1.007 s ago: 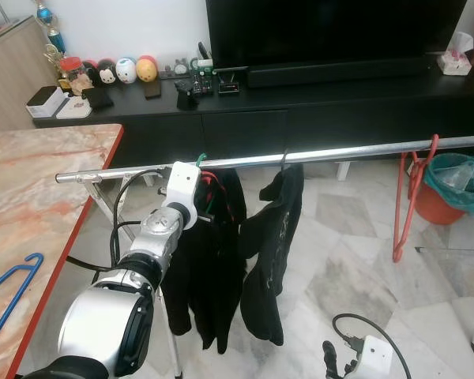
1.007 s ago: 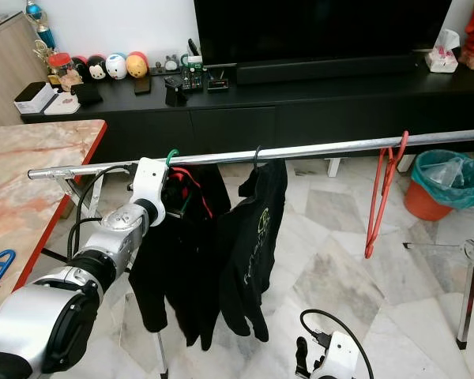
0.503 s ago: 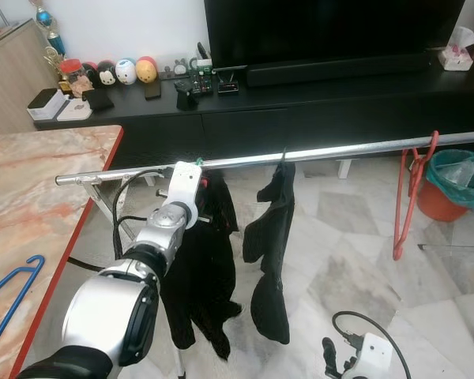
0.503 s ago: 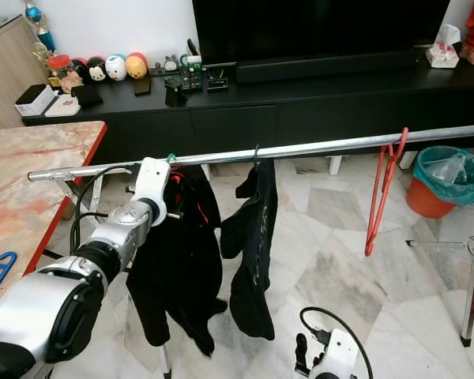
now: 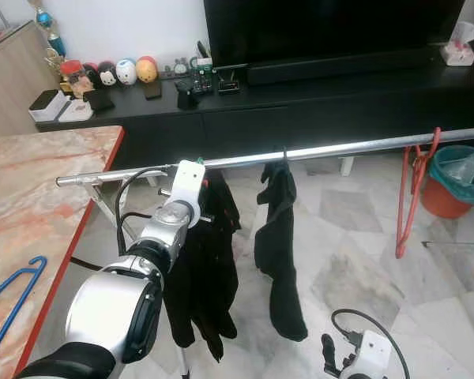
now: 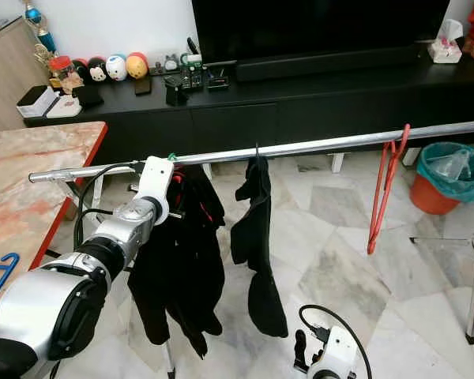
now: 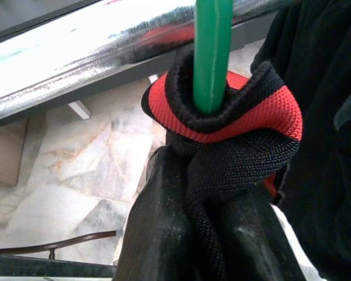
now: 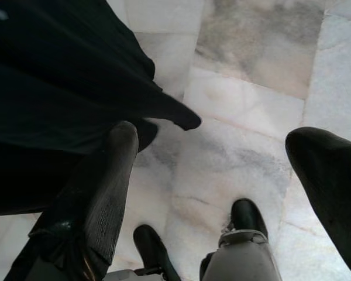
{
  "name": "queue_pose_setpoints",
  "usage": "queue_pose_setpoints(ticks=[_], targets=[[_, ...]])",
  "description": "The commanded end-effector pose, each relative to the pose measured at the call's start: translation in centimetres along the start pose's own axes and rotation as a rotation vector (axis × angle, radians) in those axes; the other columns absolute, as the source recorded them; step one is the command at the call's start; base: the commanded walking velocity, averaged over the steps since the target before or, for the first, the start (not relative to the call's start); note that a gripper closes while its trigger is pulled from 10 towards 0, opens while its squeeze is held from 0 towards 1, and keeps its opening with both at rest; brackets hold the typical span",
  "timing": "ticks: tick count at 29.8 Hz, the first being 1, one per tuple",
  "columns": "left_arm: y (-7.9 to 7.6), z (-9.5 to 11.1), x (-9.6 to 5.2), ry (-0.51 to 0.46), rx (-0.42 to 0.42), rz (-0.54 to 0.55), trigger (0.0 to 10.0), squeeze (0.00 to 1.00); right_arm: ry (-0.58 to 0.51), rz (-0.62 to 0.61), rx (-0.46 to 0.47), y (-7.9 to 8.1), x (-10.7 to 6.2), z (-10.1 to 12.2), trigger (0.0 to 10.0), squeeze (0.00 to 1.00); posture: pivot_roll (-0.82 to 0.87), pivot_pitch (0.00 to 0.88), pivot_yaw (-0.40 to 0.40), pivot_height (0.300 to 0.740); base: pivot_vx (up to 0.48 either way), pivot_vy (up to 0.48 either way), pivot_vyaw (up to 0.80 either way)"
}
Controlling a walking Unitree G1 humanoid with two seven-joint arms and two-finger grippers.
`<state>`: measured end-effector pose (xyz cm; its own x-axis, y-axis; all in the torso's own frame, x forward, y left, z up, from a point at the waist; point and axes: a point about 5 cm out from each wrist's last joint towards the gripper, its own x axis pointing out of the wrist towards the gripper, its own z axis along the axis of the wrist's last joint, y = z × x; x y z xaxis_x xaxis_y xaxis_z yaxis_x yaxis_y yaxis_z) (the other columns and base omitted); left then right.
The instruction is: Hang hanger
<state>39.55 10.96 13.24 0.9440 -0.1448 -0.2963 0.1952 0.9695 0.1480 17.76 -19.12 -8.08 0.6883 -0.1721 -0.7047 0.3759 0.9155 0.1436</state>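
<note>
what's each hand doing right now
Left hand: shut on the garment collar at the green hanger.
Right hand: open, holding nothing.

1 metal rail (image 5: 340, 150). 2 black garments hang from it: 1 garment with a red collar (image 5: 209, 260) on 1 green hanger (image 7: 212, 52), 1 plain black garment (image 5: 278, 245). 2 bare red hangers (image 5: 415, 193) also on the rail. 1 blue hanger (image 5: 12, 292) on 1 table (image 5: 39, 189). 4 round toy figures (image 5: 118, 73) on 1 black cabinet (image 5: 316, 103). 1 orange bin (image 5: 450, 185). 1 tissue box (image 5: 460, 51).
</note>
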Motion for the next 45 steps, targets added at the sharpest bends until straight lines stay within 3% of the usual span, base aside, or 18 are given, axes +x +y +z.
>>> queue_pose_setpoints(ticks=[1, 14, 19, 27, 33, 34, 36, 37, 45], targets=[[0.2, 0.2, 0.1, 0.014, -0.011, 0.016, 10.0, 0.0, -0.014, 0.007, 0.015, 0.4, 0.0, 0.1, 10.0, 0.0, -0.04, 0.033, 0.157, 0.74, 0.0, 0.0, 0.0], [0.7, 2.5, 0.2, -0.051, -0.048, 0.071, 10.0, 0.0, -0.024, 0.0, 0.02, 0.1, -0.6, -1.0, 10.0, 0.0, -0.07, 0.088, 0.167, 0.74, 0.0, 0.0, 0.0], [1.2, 1.9, 0.1, -0.03, -0.056, 0.097, 10.0, 0.0, -0.013, -0.007, 0.009, -0.4, -0.9, -1.6, 10.0, 0.0, -0.08, 0.102, 0.164, 0.74, 0.0, 0.0, 0.0], [1.1, -0.2, 0.0, 0.04, 0.0, 0.079, 10.0, 0.0, -0.004, -0.004, -0.004, -0.8, -1.3, -2.3, 10.0, 0.0, -0.08, 0.13, 0.159, 0.74, 0.0, 0.0, 0.0], [1.5, -1.4, -0.3, 0.009, -0.05, 0.079, 10.0, 0.0, -0.004, 0.007, -0.015, -0.5, -1.1, -2.1, 10.0, 0.0, -0.07, 0.122, 0.151, 0.74, 0.0, 0.0, 0.0], [1.5, -1.6, -0.4, -0.001, -0.049, 0.077, 10.0, 0.45, -0.004, 0.007, -0.015, -0.5, -1.1, -2.0, 10.0, 0.0, -0.07, 0.12, 0.15, 0.74, 0.0, 0.0, 0.0], [1.5, -1.7, -0.4, -0.008, -0.043, 0.073, 10.0, 0.45, -0.005, 0.007, -0.015, -0.5, -1.1, -1.9, 10.0, 0.0, -0.06, 0.119, 0.15, 0.74, 0.0, 0.0, 0.0], [1.6, -2.1, -0.5, -0.01, -0.055, 0.07, 10.0, 1.0, -0.005, 0.009, -0.016, -0.5, -1.0, -1.8, 10.0, 0.0, -0.06, 0.116, 0.148, 0.74, 0.0, 0.0, 0.0], [2.1, -3.0, -0.8, -0.025, -0.071, 0.069, 10.0, 1.0, -0.011, 0.016, -0.019, -0.3, -0.7, -1.3, 10.0, 0.0, -0.05, 0.102, 0.14, 0.74, 0.0, 0.0, 0.0]])
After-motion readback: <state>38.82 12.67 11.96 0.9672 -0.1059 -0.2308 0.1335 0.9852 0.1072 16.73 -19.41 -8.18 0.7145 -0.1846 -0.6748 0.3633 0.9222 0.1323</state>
